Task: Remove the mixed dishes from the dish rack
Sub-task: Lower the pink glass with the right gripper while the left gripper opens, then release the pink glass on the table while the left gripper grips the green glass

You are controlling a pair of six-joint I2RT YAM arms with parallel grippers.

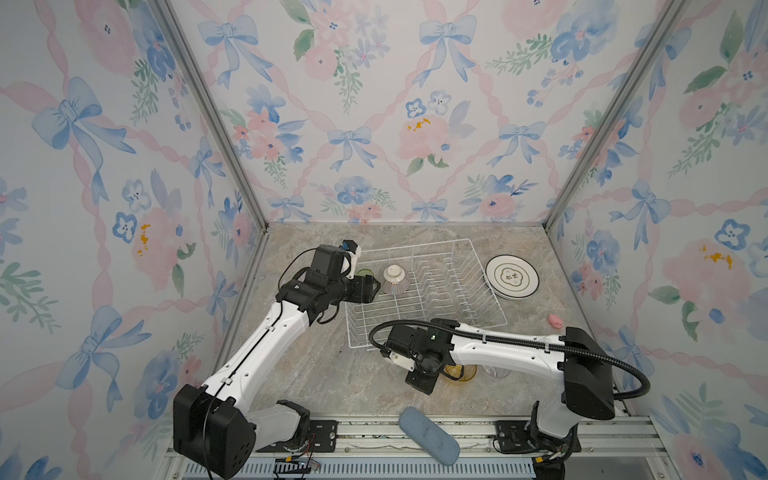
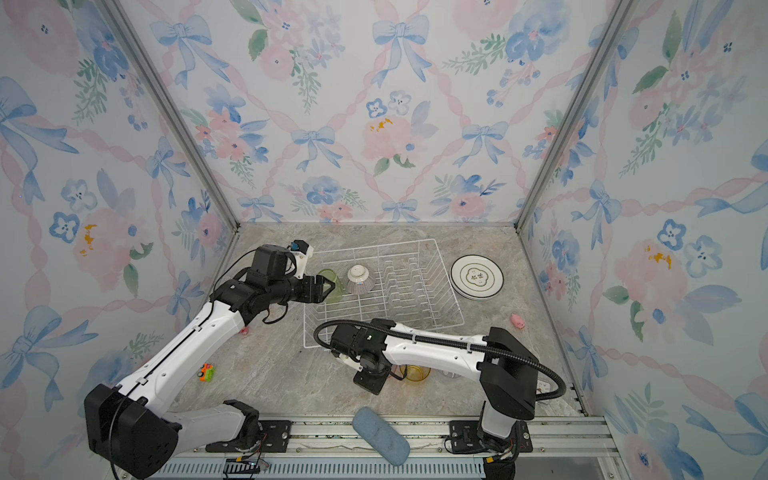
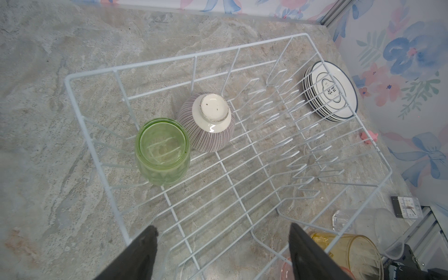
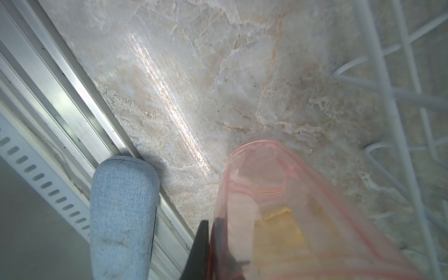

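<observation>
Pink tumbler (image 4: pixel 278 184) clamped in right hand (image 4: pixel 211 232) (wrist cam shows, top views hide); left hand (image 3: pixel 223 229) apart.

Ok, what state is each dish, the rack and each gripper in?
dish rack, plate slots empty
green tumbler, in rack
bowl, upside down in rack
plates, stacked on table
pink tumbler, in shut right gripper
yellow tumbler, on table
clear tumbler, on table
left gripper, open

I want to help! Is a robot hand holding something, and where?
The right gripper pinches the pink tumbler by its side wall. The left gripper is open, holding nothing.
</observation>
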